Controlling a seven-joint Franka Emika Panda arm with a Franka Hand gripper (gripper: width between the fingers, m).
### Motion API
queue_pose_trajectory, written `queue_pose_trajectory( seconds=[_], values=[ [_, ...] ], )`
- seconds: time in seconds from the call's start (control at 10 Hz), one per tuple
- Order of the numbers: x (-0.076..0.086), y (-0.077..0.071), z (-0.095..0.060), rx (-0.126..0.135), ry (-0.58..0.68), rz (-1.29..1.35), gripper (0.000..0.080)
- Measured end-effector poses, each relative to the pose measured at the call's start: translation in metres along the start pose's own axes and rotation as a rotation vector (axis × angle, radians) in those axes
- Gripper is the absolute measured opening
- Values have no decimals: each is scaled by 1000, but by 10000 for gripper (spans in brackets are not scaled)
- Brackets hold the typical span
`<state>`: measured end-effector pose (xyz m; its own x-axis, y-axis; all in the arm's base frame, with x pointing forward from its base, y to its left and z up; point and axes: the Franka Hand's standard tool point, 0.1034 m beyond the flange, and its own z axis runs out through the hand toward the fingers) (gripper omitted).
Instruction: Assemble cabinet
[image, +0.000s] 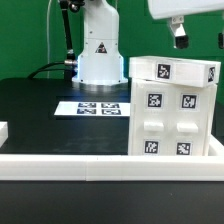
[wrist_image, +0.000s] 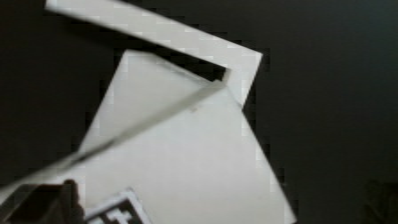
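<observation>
The claw (image: 180, 37) of a Panda arm hangs in the air above the cabinet body (image: 172, 118), touching nothing; its dark fingertips are spread wide apart. Directly below the claw, the white cabinet body stands on the black table (image: 50, 110), pushed up against the white rail (image: 100, 163) along the near edge. A tagged panel piece (image: 175, 70) lies tilted across the top of the body, just under the fingertips. Well off toward the exterior view's left of the claw stands the white robot base (image: 100, 50), with the marker board (image: 98, 108) flat on the table before it. In the wrist view (blurred), the white cabinet (wrist_image: 178, 130) takes up only part of the picture against the dark table, and one dark fingertip (wrist_image: 50, 203) shows beside a tag (wrist_image: 116, 213).
</observation>
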<state>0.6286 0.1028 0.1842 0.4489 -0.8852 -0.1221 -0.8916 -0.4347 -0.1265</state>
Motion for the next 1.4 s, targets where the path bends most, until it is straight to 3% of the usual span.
queue_pose_trajectory(
  seconds=[0.5, 0.7, 1.0, 1.4],
  values=[
    [6, 2, 0, -7, 8, -593, 797],
    [9, 3, -1, -58, 48, -919, 797],
    [14, 7, -2, -106, 40, -1343, 797],
    [21, 13, -1, -150, 9, -1734, 797]
  ],
)
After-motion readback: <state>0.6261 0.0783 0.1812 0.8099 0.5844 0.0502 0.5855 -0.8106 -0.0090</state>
